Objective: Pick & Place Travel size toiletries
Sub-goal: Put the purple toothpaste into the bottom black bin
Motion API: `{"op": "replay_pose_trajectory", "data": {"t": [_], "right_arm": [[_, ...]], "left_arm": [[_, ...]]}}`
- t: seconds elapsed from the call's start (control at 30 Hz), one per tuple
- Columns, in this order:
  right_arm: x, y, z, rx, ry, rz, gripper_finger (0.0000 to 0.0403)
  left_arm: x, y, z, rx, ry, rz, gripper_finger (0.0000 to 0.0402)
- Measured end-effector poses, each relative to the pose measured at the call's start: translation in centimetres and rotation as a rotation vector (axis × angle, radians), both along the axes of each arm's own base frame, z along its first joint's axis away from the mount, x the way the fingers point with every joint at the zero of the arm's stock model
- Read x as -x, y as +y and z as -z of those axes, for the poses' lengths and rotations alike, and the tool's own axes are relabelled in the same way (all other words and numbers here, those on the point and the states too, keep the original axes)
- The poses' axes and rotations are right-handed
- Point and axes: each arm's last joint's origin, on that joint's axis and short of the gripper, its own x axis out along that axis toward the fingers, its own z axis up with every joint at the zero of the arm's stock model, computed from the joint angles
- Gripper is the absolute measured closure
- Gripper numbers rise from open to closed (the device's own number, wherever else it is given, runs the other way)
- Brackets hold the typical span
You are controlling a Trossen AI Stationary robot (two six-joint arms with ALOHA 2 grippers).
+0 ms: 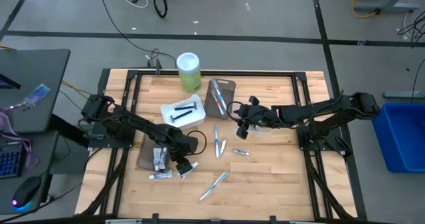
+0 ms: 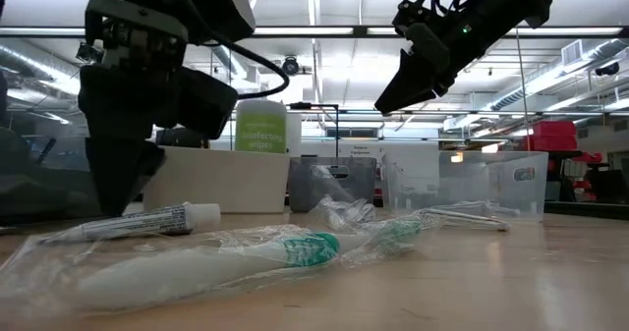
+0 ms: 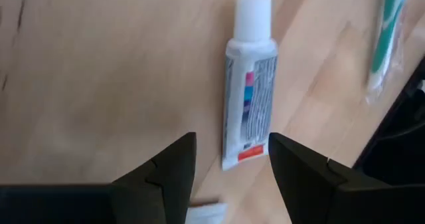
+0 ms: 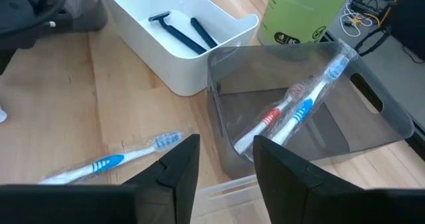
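- Left tool [image 3: 229, 161], fingers apart, low over mini toothpaste tube [image 3: 247, 104] on tabletop [image 1: 279, 177], near-left: lined up w/ tube btwn them, prob. for a grab.
- Right tool [image 4: 222, 161] apart, empty, raised beside grey tray [image 4: 372, 117] w/ toothbrushes [image 4: 292, 114].
- Razors [image 4: 179, 34] sorted in white tray [image 4: 199, 68].

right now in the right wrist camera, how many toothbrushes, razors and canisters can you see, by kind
slim plastic-wrapped toothbrushes: 3 (2 in the grey translucent tray, 1 on the wooden table)
dark razors in the white plastic tray: 2
tall green canister: 1
total: 6
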Motion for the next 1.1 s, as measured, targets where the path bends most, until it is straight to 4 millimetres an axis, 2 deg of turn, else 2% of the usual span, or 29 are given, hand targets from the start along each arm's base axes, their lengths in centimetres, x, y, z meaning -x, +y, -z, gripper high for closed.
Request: {"op": "replay_pose_trajectory", "data": {"t": [0.17,0.6,0.7,0.9,1.0,1.1], "right_arm": [[0.0,0.0,0.0,0.0,0.0,0.0,0.0253],[0.0,0.0,0.0,0.0,-0.001,0.0,0.0254],[0.0,0.0,0.0,0.0,-0.001,0.0,0.0253],[-0.1,0.0,-0.1,0.0,-0.01,0.0,0.0253],[-0.1,0.0,-0.2,0.0,-0.014,0.0,0.0254],[-0.1,0.0,-0.2,-0.001,-0.017,0.0,0.0252]], "left_arm": [[0.4,0.5,-0.1,0.021,0.046,-0.002,0.0205],[2.2,1.3,-2.1,-0.122,0.078,-0.052,0.0205],[1.4,1.1,-2.9,-0.139,0.004,-0.06,0.0205],[-0.3,-0.1,-5.3,-0.328,-0.174,0.043,0.0205],[-1.2,-0.7,-5.7,-0.361,-0.206,0.067,0.0205],[-2.0,-1.0,-5.3,-0.383,-0.202,0.09,0.0205]]}}
